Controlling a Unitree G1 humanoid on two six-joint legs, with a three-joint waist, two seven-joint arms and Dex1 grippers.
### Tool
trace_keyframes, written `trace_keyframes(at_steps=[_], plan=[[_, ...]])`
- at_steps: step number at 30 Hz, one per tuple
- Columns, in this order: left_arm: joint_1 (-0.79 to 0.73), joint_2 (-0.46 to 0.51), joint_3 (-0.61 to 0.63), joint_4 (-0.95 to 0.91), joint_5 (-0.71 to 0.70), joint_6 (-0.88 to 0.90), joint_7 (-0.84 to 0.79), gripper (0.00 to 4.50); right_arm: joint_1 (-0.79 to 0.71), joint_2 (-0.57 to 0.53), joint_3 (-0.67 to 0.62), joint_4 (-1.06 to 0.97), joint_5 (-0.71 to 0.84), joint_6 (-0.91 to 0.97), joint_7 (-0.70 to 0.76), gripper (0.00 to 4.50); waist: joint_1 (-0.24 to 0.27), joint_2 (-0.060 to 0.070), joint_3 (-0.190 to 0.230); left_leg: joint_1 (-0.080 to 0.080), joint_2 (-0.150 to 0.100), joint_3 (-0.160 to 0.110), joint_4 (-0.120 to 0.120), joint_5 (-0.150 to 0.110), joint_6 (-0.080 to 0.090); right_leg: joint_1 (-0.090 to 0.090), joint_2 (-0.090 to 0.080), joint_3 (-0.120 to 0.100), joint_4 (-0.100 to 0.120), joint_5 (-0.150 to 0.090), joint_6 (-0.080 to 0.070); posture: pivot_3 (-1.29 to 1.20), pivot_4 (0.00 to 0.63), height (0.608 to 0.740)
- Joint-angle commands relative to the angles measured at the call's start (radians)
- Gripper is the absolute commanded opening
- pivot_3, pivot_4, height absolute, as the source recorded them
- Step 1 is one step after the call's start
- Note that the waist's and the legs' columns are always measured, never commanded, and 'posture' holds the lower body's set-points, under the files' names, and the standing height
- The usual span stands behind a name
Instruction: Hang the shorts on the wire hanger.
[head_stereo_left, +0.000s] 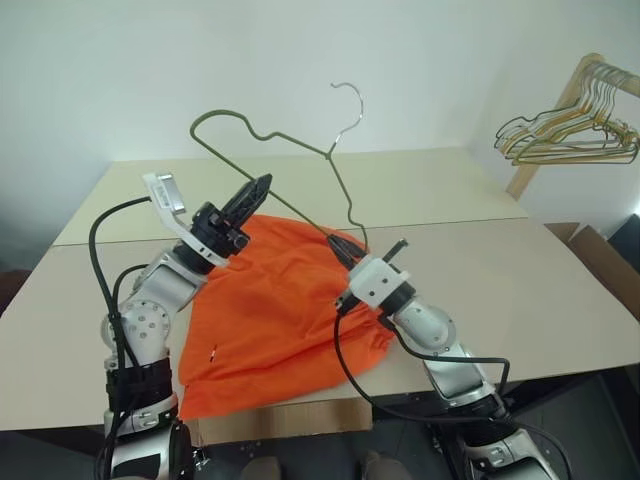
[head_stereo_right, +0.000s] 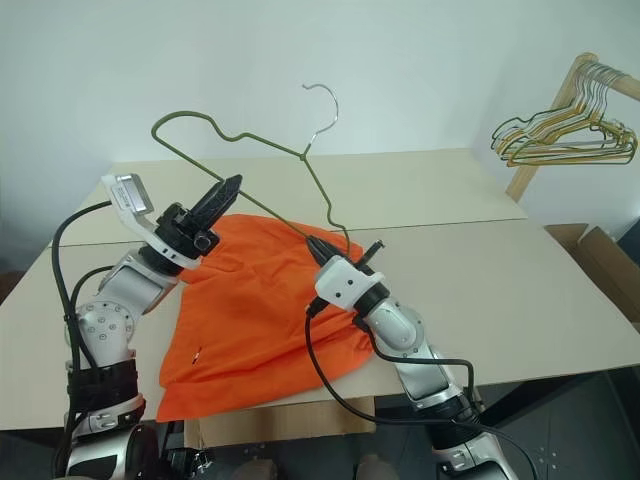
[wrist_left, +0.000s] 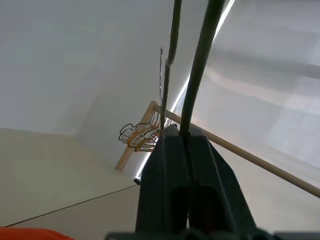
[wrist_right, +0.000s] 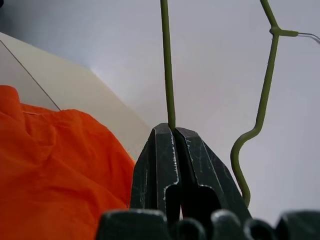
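Both hands are clamped on the hanger (head_stereo_left: 270, 150), which is held tilted in the air above the shorts (head_stereo_left: 275, 320): the left hand (head_stereo_left: 255, 190) is pinched shut on the long bottom wire near its upper end, and the right hand (head_stereo_left: 345, 245) is pinched shut on the same wire near its lower corner, just over the far edge of the shorts. The shorts lie spread flat on the worktop (head_stereo_left: 560, 290), under and in front of the hanger, and neither hand touches them. The main risk, as I judge it, is that with both hands busy on the wire nothing is free to lift the fabric; one hand has to let go, and then the thin wire can swivel in the single remaining pinch, swinging the hook (head_stereo_left: 350, 100) round or dropping the frame onto the shorts. A second risk is bending: two tight grips on one slender wire will spring or kink it if the arms pull apart or twist against each other. Threading the wire under the light fabric could also just push the shorts along the worktop and bunch them, or snag the waistband, and a loosely draped pair could slide off the tilted bar
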Motion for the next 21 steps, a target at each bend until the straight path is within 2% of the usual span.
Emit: trace_keyframes(at_steps=[1, 5, 9, 10, 11, 15, 18, 20, 21], plan=[[-0.013, 0.001, -0.013, -0.024, 0.016, -0.029, -0.015, 0.02, -0.027, 0.0, -0.027, -0.012, -0.015, -0.033, -0.021, 0.0, 0.0, 0.0, 0.0, 0.0, 0.0, 0.0, 0.0, 0.0, 0.0, 0.0, 0.0, 0.0, 0.0, 0.0, 0.0, 0.05, 0.0, 0.74], [-0.002, 0.007, -0.034, -0.023, 0.085, -0.076, -0.028, 0.0, -0.026, -0.013, -0.018, -0.016, -0.047, -0.045, -0.02, 1.1, 0.0, 0.0, 0.0, 0.0, 0.0, 0.0, 0.0, 0.0, 0.0, 0.0, 0.0, 0.0, 0.0, 0.0, 0.0, 0.05, 0.0, 0.74], [0.002, 0.013, -0.031, -0.024, 0.111, -0.11, -0.059, 0.0, -0.024, -0.018, -0.027, -0.012, -0.051, -0.072, -0.03, 2.48, -0.001, 0.0, 0.0, 0.0, 0.0, 0.0, 0.0, 0.0, 0.0, 0.0, 0.0, 0.0, 0.0, 0.0, 0.0, 0.05, 0.0, 0.74], [0.0, 0.015, -0.028, -0.023, 0.112, -0.112, -0.063, 0.0, -0.018, -0.019, -0.033, -0.019, -0.031, -0.061, -0.016, 2.83, 0.0, 0.0, 0.0, 0.0, 0.0, 0.0, 0.0, 0.0, 0.0, 0.0, 0.0, 0.0, 0.0, 0.0, 0.0, 0.06, 0.0, 0.74], [-0.002, 0.025, -0.024, -0.021, 0.114, -0.115, -0.08, 0.0, -0.005, -0.017, -0.054, -0.056, 0.075, 0.003, 0.044, 3.13, 0.0, 0.0, 0.0, 0.0, 0.0, 0.0, 0.0, 0.0, 0.0, 0.0, 0.0, 0.0, 0.0, 0.0, 0.0, 0.06, 0.0, 0.74], [-0.004, 0.065, -0.018, -0.013, 0.131, -0.131, -0.143, 0.0, 0.013, -0.039, -0.143, -0.166, 0.407, 0.205, 0.215, 3.13, 0.001, -0.001, 0.0, 0.0, 0.0, 0.0, 0.0, 0.0, 0.0, 0.001, 0.0, 0.0, 0.0, 0.0, 0.0, 0.06, 0.0, 0.74], [0.007, 0.142, 0.008, -0.007, 0.091, -0.115, -0.267, 0.0, -0.06, -0.173, -0.318, -0.209, 0.882, 0.599, 0.393, 3.13, 0.002, -0.001, 0.001, 0.0, 0.0, -0.001, 0.0, 0.0, 0.0, 0.001, 0.0, -0.001, -0.001, 0.0, 0.0, 0.07, 0.0, 0.74], [0.014, 0.172, 0.016, -0.006, 0.073, -0.111, -0.322, 0.0, -0.103, -0.24, -0.38, -0.197, 1.058, 0.769, 0.431, 3.13, 0.002, -0.001, 0.001, 0.001, 0.001, 0.0, 0.001, 0.0, 0.0, 0.002, 0.0, -0.001, -0.001, 0.0, 0.0, 0.06, 0.0, 0.74], [0.02, 0.186, 0.028, -0.007, 0.057, -0.108, -0.353, 0.0, -0.14, -0.312, -0.392, -0.172, 1.124, 0.886, 0.479, 3.13, 0.001, -0.001, 0.001, 0.002, 0.001, 0.0, 0.0, 0.0, 0.0, 0.003, 0.0, -0.001, -0.001, 0.0, 0.0, 0.06, 0.0, 0.74]])
